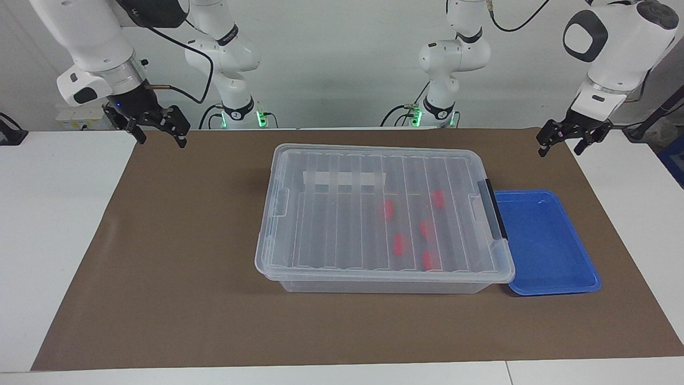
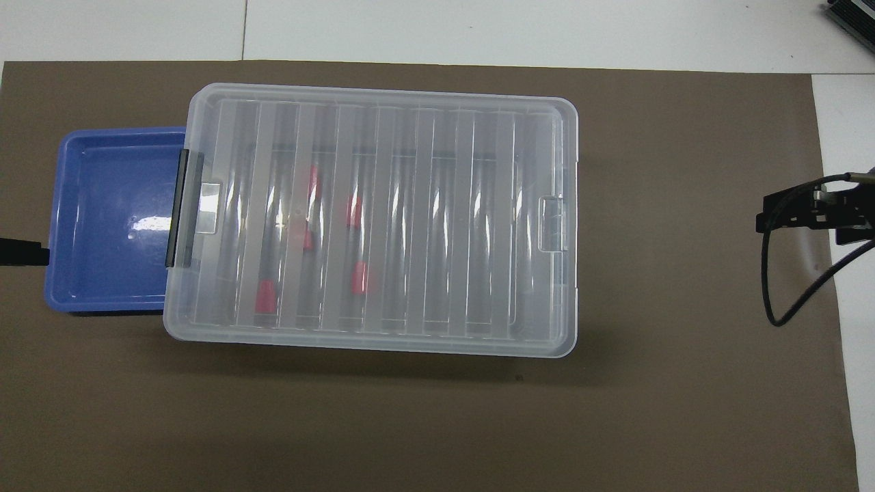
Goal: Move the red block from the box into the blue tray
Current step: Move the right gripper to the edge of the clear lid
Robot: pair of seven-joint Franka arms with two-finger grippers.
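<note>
While both arms wait, you see the left gripper (image 1: pixel 570 140) and right gripper (image 1: pixel 155 125) spread wide, holding nothing, over the mat's (image 1: pixel 176 240) ends; red blocks (image 1: pixel 399 244) lie inside the lidded box (image 1: pixel 374 214), beside the tray (image 1: pixel 550 246).

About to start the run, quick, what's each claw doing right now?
Left claw: open, holding nothing, up over the mat's edge.
Right claw: open, holding nothing, up over the mat's edge.
</note>
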